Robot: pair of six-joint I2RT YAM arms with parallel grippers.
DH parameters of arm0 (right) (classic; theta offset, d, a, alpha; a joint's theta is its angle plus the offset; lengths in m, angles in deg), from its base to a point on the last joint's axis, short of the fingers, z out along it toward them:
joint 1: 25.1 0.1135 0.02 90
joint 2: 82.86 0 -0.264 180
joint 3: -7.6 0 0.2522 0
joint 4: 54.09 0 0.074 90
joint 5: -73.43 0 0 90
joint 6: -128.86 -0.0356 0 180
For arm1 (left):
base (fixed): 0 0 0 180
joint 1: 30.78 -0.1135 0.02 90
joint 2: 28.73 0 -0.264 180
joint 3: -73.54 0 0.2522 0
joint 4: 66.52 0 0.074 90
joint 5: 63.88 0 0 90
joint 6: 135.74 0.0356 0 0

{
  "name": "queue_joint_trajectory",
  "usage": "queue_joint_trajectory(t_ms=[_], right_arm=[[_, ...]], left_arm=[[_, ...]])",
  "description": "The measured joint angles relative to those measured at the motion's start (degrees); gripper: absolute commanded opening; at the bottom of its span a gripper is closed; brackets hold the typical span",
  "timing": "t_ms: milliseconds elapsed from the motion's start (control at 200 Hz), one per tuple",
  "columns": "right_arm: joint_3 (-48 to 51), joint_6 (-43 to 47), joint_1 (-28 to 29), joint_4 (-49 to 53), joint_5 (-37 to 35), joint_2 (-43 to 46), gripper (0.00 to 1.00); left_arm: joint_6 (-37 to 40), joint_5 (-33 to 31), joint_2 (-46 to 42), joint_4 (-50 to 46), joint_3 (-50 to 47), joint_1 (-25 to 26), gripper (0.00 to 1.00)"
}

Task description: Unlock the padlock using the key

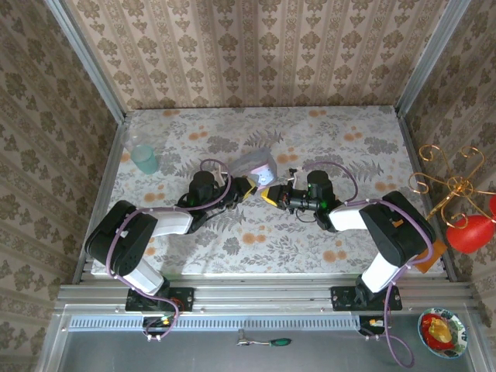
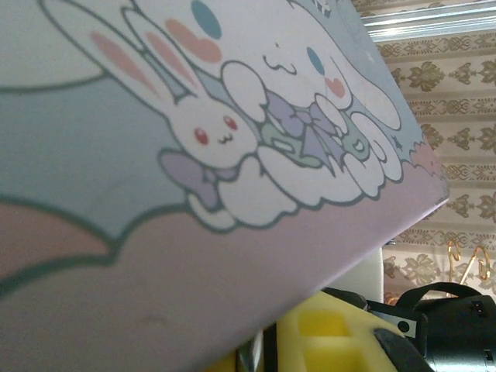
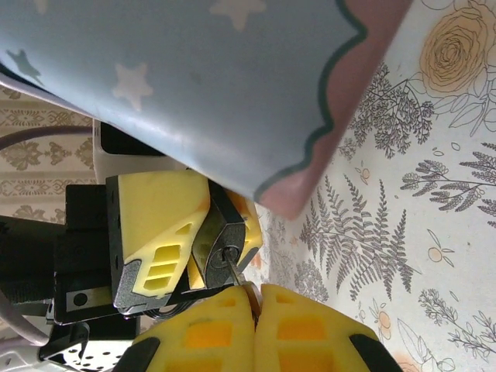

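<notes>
Over floral table [image 1: 349, 147], key [image 3: 233, 268] enters small dark padlock [image 3: 219, 232].

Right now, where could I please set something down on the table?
Crowded in the middle, where left hand and right hand meet beside the bag; a cup takes the far left. Bare: the far right of the table, between bag and right rail, and the near middle, this side of the hands.

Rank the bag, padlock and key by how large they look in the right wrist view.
1. bag, by far the largest, though its nearness to the camera may inflate it.
2. padlock.
3. key, just a thin shaft showing.
</notes>
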Motion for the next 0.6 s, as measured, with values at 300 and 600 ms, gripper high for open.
queue_joint_trajectory(t_ms=[300,600], right_arm=[[0.0,-0.4,-0.7,-2.4,0.4,-1.9,0.00],[-1.0,0.1,0.0,-0.8,-1.6,-2.4,0.00]], left_arm=[[1.4,0.0,0.9,-1.9,1.3,0.3,0.00],[1.5,-1.4,1.7,-2.8,2.3,0.4,0.00]])
